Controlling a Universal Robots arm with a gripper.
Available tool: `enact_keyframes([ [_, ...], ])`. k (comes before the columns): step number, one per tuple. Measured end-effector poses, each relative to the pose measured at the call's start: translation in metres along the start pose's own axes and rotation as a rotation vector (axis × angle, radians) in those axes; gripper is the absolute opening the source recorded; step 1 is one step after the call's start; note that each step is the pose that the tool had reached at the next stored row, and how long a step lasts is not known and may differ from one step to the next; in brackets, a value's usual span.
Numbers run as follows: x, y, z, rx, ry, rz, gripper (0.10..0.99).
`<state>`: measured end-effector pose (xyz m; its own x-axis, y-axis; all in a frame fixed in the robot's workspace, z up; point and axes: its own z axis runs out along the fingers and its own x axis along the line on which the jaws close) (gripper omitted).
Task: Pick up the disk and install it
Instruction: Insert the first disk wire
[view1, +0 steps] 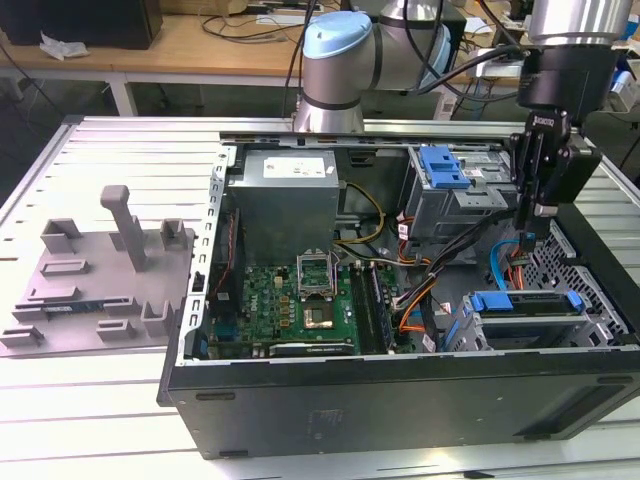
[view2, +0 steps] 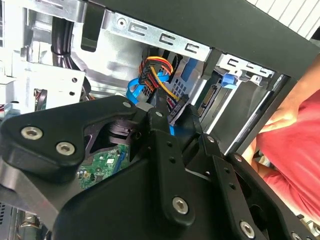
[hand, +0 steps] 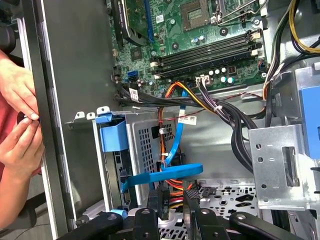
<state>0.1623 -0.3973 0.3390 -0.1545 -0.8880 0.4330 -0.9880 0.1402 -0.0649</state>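
The disk (view1: 525, 303) sits in the drive bay at the front corner of the open computer case, on the exterior view's right; its blue frame shows along the top. In both wrist views its blue end tab (hand: 112, 135) (view2: 227, 80) pokes from the metal cage. My gripper (view1: 530, 232) hangs above the case just behind that bay, apart from the disk. Its fingers (hand: 192, 210) are part open above a black cable connector (hand: 161, 200) (view2: 176, 106) with orange, red and yellow wires and a blue ribbon cable (hand: 165, 175) rising to it.
A person's hands (hand: 17, 125) and red sleeve (view2: 295, 150) are at the case's outer wall beside the bay. The motherboard (view1: 300, 295), power supply (view1: 285, 200) and another blue caddy (view1: 445, 165) fill the case. A grey fixture plate (view1: 100, 280) lies on the exterior view's left.
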Motion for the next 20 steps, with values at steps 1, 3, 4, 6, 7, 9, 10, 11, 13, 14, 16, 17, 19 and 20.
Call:
enact_keyframes([
  [1,-0.0001,0.0006,0.0005,0.004,-0.0009,0.002,0.333],
  [3,-0.0002,0.0008,0.0008,0.011,-0.0016,0.005,0.333],
  [4,-0.0003,0.0008,0.0009,0.014,-0.0020,0.007,0.333],
  [6,-0.0005,0.0008,0.0012,0.017,-0.0026,0.008,0.333],
  [7,-0.0005,0.0009,0.0013,0.018,-0.0027,0.009,0.333],
  [9,-0.0006,0.0015,0.0016,0.020,-0.0033,0.010,0.333],
  [10,-0.0006,0.0022,0.0018,0.022,-0.0035,0.011,0.333],
  [11,-0.0005,0.0025,0.0019,0.023,-0.0035,0.011,0.333],
  [13,-0.0005,0.0029,0.0020,0.024,-0.0013,0.011,0.333],
  [14,-0.0006,0.0030,0.0020,0.024,-0.0004,0.011,0.333],
  [16,-0.0006,0.0030,0.0021,0.025,0.0007,0.011,0.333],
  [17,-0.0006,0.0030,0.0021,0.026,0.0011,0.011,0.333],
  [19,-0.0007,0.0031,0.0023,0.027,0.0011,0.011,0.333],
  [20,-0.0007,0.0031,0.0024,0.028,0.0012,0.010,0.333],
])
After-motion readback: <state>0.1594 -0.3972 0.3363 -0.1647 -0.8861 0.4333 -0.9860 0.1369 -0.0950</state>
